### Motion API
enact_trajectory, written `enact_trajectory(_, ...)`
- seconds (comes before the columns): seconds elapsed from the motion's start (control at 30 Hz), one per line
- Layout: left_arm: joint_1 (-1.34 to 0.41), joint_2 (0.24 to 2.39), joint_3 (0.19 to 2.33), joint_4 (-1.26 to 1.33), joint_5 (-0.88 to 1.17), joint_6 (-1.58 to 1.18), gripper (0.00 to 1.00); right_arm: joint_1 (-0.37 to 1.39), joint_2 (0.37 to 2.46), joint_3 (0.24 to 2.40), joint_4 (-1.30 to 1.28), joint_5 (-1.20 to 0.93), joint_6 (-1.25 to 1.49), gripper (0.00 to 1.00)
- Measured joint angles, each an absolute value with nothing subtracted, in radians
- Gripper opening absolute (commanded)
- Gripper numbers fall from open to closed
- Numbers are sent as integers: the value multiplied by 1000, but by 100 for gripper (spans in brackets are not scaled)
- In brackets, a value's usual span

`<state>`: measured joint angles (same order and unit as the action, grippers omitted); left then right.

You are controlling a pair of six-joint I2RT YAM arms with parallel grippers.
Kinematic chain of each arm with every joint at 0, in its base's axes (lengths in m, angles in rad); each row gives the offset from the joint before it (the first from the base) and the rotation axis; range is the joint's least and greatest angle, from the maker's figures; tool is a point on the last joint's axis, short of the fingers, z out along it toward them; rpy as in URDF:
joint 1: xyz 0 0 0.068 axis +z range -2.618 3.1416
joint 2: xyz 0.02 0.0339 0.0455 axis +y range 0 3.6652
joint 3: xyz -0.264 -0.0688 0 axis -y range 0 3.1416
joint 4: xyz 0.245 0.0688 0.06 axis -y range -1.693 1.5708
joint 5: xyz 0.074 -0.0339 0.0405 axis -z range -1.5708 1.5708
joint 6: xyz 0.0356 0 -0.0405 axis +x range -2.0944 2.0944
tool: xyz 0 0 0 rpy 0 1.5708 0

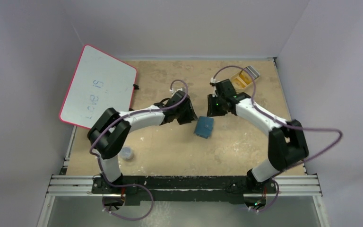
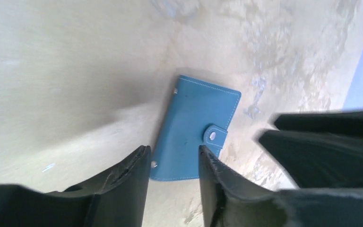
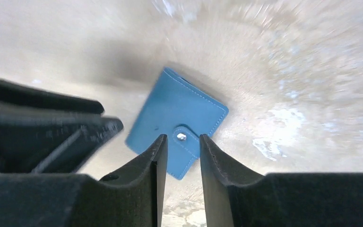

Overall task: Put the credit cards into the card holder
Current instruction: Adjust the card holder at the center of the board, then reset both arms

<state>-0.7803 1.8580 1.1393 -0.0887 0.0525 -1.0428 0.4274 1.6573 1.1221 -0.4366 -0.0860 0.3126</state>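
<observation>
— Whereabouts of the card holder point(image 1: 203, 126)?
— Mid-table, flat, closed and snapped; long axis roughly near-to-far, slightly tilted.
— Closer to which side?
— About even: between the left gripper point(image 2: 172, 153) and right gripper point(image 3: 183, 139), just to the near side. Both spread, holding nothing. Snap tab point(image 3: 183, 136) lined up with the right's gap. Credit cards point(image 1: 243, 79) far right, well apart.

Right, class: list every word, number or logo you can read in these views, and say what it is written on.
Blue handwriting on the whiteboard: too faint and small to read.
The card holder: no lettering on its cover.
The credit cards: too small to read.
</observation>
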Motion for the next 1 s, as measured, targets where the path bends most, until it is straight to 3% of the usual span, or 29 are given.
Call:
enact_trajectory(0.07,-763,1803,1155,-172,2,-1015,56,424,1517,1076,-377,-65,314,44)
enact_trajectory(0.17,-744,1692,1203,-302,-97,-971,60,421,1332,1043,-309,-47,319,55)
enact_trajectory(0.3,-743,1551,1272,-414,-192,-916,64,421,1160,1020,-271,-36,338,84)
enact_trajectory(0.43,-743,1399,1301,-521,-278,-866,66,421,1005,988,-275,-22,356,98)
enact_trajectory(0.73,-743,1092,1230,-613,-371,-788,70,421,668,890,-247,19,396,99)
enact_trajectory(1.0,-743,864,1077,-535,-368,-771,72,421,694,889,-265,4,472,100)
